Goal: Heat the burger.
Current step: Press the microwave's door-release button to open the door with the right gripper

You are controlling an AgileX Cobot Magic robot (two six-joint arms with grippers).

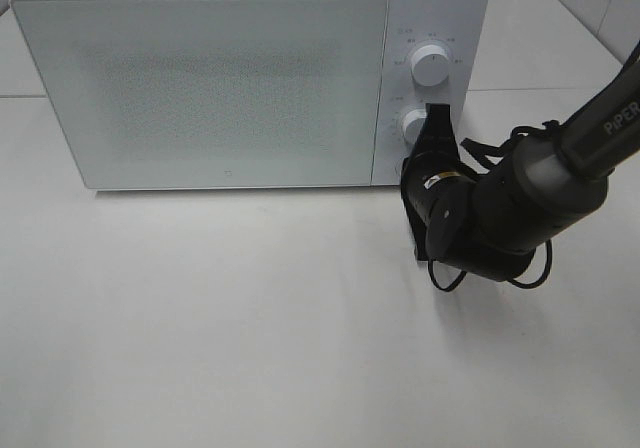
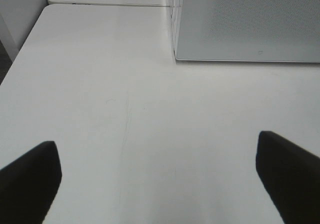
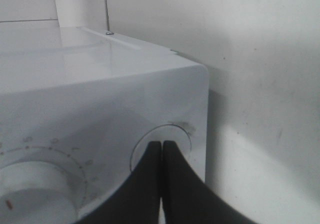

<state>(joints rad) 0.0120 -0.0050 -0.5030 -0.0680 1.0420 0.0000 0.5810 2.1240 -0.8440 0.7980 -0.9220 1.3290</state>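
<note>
1 microwave (image 1: 200, 88), 2 dials (image 1: 431, 65) (image 1: 410, 125), 1 L pincer (image 2: 156, 144), 1 R pincer (image 3: 161, 144)

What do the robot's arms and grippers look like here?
The right arm is dark grey and black, built of rounded cylindrical links, with white PiPER lettering and thin black cables looping beside it. The right gripper is black with tapered jaws and a small yellow label. Of the left gripper only two black jaws show.

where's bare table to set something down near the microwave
The wide stretch of table in front of the closed microwave is bare, as is the strip off its left side. Crowded: the front right, where the right tool and arm sit at the control panel.
</note>
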